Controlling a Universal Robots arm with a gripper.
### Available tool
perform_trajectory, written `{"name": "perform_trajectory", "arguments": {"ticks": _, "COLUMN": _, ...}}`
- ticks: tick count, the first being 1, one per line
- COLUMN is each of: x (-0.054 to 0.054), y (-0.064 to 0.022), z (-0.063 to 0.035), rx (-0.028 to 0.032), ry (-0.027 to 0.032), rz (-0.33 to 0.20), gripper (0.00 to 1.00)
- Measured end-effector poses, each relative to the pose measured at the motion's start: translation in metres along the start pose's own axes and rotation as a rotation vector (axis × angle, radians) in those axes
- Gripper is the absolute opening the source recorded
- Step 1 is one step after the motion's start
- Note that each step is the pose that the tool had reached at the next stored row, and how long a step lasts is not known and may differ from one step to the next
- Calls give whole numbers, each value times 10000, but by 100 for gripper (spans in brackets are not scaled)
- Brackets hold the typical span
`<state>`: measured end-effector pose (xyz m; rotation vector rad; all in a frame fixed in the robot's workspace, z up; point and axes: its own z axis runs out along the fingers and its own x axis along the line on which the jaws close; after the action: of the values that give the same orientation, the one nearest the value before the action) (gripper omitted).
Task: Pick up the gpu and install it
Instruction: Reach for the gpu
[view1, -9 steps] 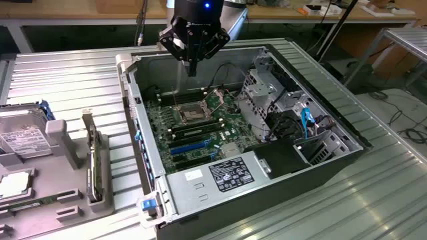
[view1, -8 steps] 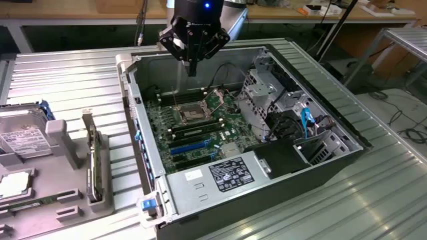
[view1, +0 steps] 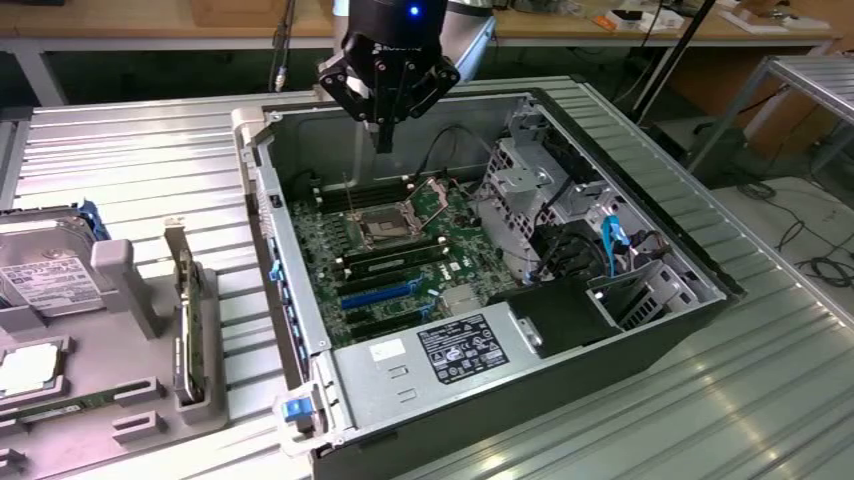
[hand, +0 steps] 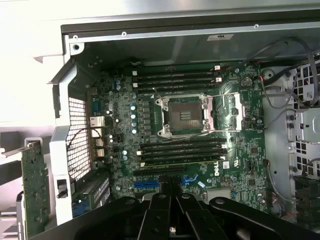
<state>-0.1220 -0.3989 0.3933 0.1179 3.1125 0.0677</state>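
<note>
Above the far end of the open computer case (view1: 667, 335), the gripper (view1: 384, 142) hangs with its fingers pressed together, holding nothing.

The exterior view shows the gpu (view1: 191, 330) on edge in a grey rack (view1: 120, 285) outside the case, on the exterior view's left, near a hard drive (view1: 40, 275). The wrist view looks into the case at the motherboard (hand: 240, 150) and its bare processor socket (hand: 185, 115).
</note>
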Motion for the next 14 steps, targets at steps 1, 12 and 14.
{"name": "perform_trajectory", "arguments": {"ticks": 1, "x": 0, "y": 0, "z": 0, "rx": 0, "ry": 0, "rz": 0, "gripper": 11}}
{"name": "perform_trajectory", "arguments": {"ticks": 12, "x": 137, "y": -11, "z": -4, "rx": 1, "ry": 1, "rz": 1, "gripper": 11}}
{"name": "perform_trajectory", "arguments": {"ticks": 14, "x": 156, "y": -12, "z": -5, "rx": 1, "ry": 1, "rz": 0, "gripper": 11}}
